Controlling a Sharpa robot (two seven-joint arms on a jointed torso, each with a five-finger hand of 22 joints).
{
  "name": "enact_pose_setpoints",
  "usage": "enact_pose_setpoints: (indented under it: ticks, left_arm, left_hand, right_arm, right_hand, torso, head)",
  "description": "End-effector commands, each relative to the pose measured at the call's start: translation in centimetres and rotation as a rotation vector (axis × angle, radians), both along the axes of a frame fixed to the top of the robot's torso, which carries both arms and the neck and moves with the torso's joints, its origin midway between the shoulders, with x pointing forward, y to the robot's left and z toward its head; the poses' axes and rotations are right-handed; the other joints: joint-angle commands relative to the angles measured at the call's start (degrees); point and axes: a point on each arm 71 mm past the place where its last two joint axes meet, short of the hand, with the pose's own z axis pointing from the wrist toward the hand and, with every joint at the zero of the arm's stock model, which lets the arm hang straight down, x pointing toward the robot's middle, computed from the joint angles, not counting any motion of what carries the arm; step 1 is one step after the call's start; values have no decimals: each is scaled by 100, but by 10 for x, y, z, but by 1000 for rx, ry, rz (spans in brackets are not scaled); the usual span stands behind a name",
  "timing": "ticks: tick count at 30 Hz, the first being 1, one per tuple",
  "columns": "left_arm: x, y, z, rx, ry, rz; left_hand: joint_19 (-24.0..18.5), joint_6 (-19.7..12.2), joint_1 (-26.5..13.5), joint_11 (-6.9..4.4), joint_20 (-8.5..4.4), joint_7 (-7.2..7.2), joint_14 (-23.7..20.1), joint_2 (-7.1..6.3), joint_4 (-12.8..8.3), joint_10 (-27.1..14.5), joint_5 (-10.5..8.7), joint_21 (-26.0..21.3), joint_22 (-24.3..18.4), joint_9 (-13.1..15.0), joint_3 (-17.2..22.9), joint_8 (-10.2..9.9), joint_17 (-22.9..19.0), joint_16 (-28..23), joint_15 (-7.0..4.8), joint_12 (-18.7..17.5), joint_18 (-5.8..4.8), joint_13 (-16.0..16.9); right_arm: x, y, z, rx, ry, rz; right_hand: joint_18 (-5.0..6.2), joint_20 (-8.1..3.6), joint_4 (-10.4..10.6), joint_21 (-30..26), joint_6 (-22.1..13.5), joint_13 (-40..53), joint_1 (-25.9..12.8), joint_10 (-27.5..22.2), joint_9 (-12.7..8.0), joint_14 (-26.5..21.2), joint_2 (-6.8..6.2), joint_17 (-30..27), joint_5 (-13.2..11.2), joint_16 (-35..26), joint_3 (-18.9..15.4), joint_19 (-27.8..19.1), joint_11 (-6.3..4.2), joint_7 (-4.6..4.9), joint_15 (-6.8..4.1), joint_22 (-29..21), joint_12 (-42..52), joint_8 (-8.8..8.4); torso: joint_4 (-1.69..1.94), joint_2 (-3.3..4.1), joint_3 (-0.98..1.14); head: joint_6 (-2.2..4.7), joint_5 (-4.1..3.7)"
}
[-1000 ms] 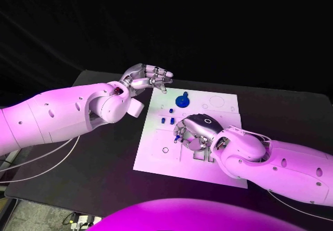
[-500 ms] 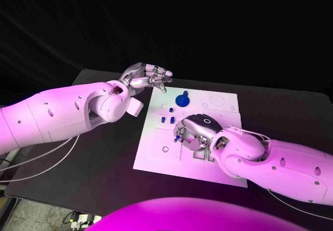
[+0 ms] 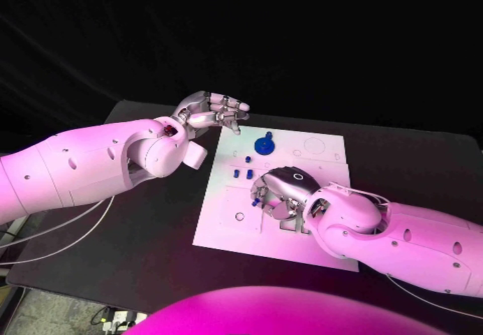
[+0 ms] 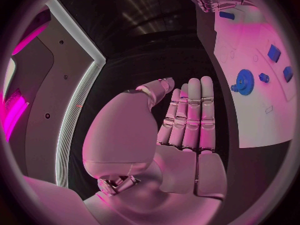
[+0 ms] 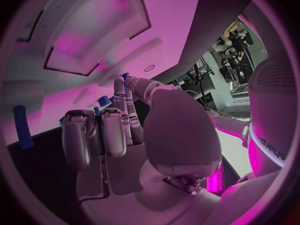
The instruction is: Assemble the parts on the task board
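Observation:
The white task board (image 3: 227,223) lies in the middle of the black table. On its far part a blue gear (image 3: 264,146) stands, with small blue parts (image 3: 243,173) just nearer. My right hand (image 3: 283,189) is down over the board's middle, fingers pointing onto the plate. Its thumb and a finger pinch a small blue part (image 5: 125,76) at their tips, seen as a blue speck (image 3: 259,202) from the head. My left hand (image 3: 212,112) hovers off the board's far left corner, palm bare and fingers straight (image 4: 190,110), holding nothing. The gear (image 4: 242,81) lies to the right of those fingers.
Black table surface (image 3: 131,230) surrounds the board on all sides. Recessed slots in the board (image 5: 81,45) lie at the near side of my right hand. Another blue part (image 5: 22,127) lies beside that hand. Cables (image 3: 61,234) hang off the table's left edge.
My right hand has shifted a touch across the board. The left hand has stayed where it was.

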Motion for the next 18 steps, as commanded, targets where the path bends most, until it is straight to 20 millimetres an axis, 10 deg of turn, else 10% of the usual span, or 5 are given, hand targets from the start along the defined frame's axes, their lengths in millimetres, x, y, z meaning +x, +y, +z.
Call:
enact_pose_setpoints:
  ticks: [1, 18]
  left_arm:
    - [-1, -2, 1, -11, 0, -16]
    - [-1, -2, 1, -10, 3, -18]
  left_hand:
    - [-45, -21, 30, 20, 4, 14, -25, 14, -40, -22, 19, 13, 7, -8, 2, -19, -8, -34, 8, -27, 11, -8]
    - [-63, -14, 34, 22, 12, 17, -31, 35, -54, -23, 20, 22, 19, -10, -8, -20, -13, -42, 11, -23, 15, -6]
  right_arm:
    - [-1, 2, -3, -41, -5, 17]
    - [-1, 7, -7, -70, -10, 17]
  right_hand:
    - [-107, -20, 10, 25, 12, -8, -80, 15, 4, 314, 7, 234, -42, -15, -39, 417, 11, 5, -22, 1312, -32, 2]
    - [-92, 20, 68, -45, -246, -46, -236, -139, -64, 310, -108, 216, -96, -20, -63, 390, 92, 106, 42, 1288, -163, -182]
  torso:
    - [2, -1, 2]
    - [-2, -3, -2]
  head:
    - [0, -1]
    - [0, -17]
